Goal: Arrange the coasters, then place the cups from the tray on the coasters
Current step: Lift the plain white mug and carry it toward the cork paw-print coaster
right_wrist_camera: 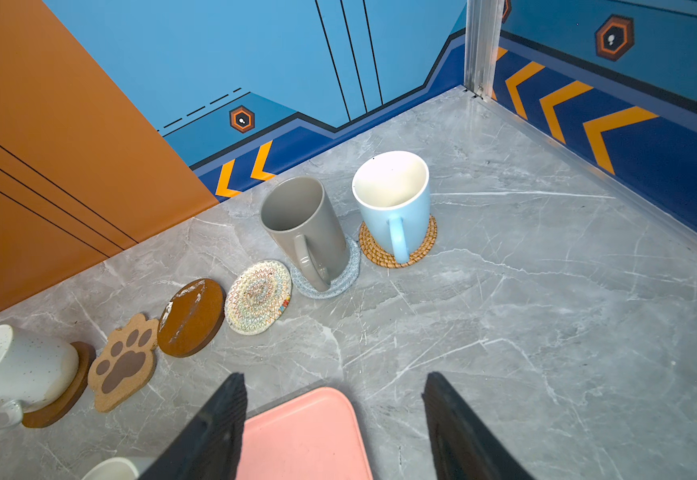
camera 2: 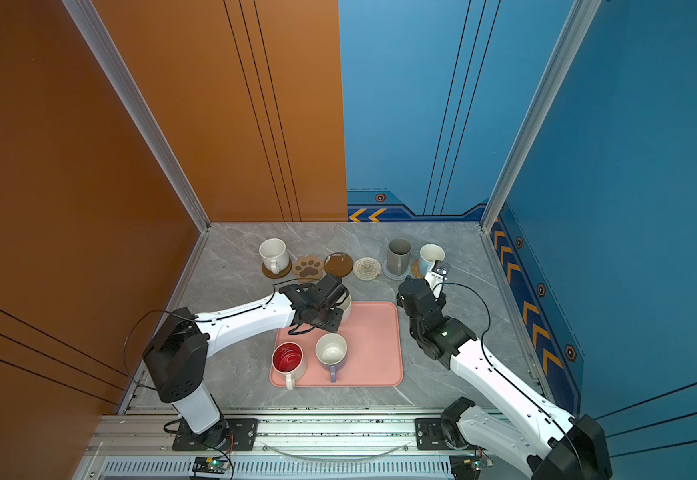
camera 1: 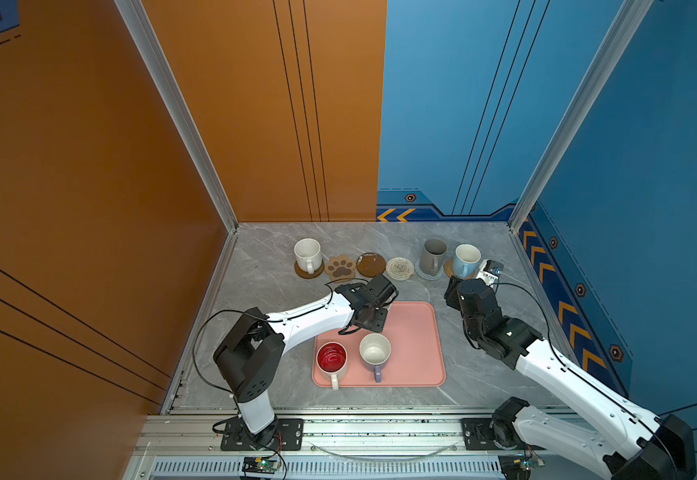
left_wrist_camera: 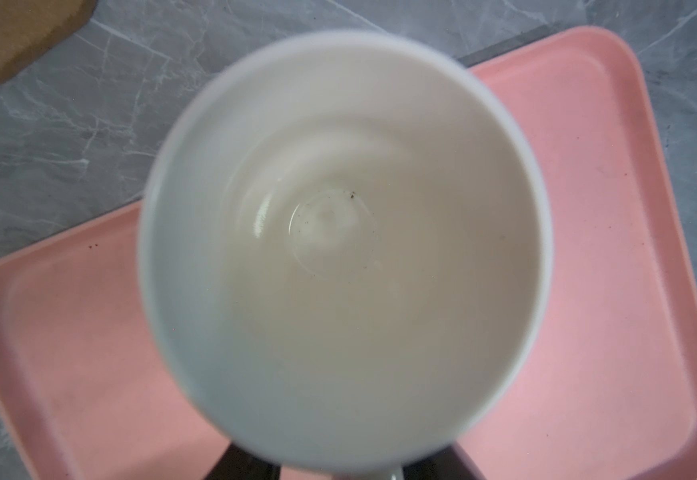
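Salmon-pink rectangular tray [camera 1: 415, 328] lies mid-way on the grey marbled tabletop [camera 1: 263, 291].

On the tray:
- White mug with red inside [camera 1: 331, 358] sits at the 7 o'clock corner.
- Lavender mug [camera 1: 375, 353] stands just beside it, on its 3 o'clock side.
- Plain white mug [left_wrist_camera: 338, 249] is over the middle of the 12 o'clock edge, under the left gripper [camera 1: 373, 322]. Dark fingers [left_wrist_camera: 247, 467] flank its handle side. Whether they pinch it, cannot tell.

Row at the tray's 12 o'clock, read from 9 to 3:
- Speckled white mug [camera 1: 307, 252] on a brown disc coaster [camera 1: 311, 274].
- Tan paw-print coaster [camera 1: 340, 268], bare.
- Second brown disc coaster [camera 1: 370, 264], bare.
- Cream woven round coaster [camera 1: 400, 268], bare.
- Grey mug [camera 1: 433, 254] on a blue-grey woven coaster [right_wrist_camera: 330, 286].
- Light-blue mug [camera 1: 465, 258] on a tan rattan coaster [right_wrist_camera: 380, 253].

Right gripper [right_wrist_camera: 335, 376] hangs near the light-blue mug's 4 o'clock, jaws spread wide, nothing between them.
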Motion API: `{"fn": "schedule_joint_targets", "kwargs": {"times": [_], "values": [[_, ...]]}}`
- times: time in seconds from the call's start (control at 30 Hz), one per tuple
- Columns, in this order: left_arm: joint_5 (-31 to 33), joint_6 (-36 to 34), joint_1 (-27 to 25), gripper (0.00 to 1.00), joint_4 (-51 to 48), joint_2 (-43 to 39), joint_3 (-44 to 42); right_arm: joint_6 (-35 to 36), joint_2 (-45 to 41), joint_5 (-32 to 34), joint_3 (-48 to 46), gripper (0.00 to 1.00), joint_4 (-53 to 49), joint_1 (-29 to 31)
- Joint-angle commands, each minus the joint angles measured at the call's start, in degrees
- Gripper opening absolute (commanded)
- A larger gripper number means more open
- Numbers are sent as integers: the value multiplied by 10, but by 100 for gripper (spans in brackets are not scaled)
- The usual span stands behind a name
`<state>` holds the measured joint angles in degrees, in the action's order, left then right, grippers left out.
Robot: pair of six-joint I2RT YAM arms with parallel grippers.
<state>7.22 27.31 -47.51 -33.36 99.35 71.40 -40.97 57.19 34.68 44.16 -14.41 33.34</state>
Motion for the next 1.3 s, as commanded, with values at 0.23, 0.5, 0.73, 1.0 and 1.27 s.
{"fn": "schedule_joint_targets", "kwargs": {"times": [0.23, 0.5, 0.73, 1.0, 1.27], "values": [[-6, -8, 13, 29, 7, 15, 20, -8, 6, -16, -4, 67, 7, -7], [-8, -10, 12, 15, 7, 17, 19, -8, 3, -19, -7, 67, 7, -9], [0, -11, 12, 0, 7, 4, 18, -8, 2, -23, -7, 68, 7, -11], [20, -21, 9, 0, 7, -29, 19, -7, 0, -26, -10, 67, 6, -13], [73, -49, 33, 0, 7, -54, 40, -5, -7, -32, -13, 67, 7, -16]]}}
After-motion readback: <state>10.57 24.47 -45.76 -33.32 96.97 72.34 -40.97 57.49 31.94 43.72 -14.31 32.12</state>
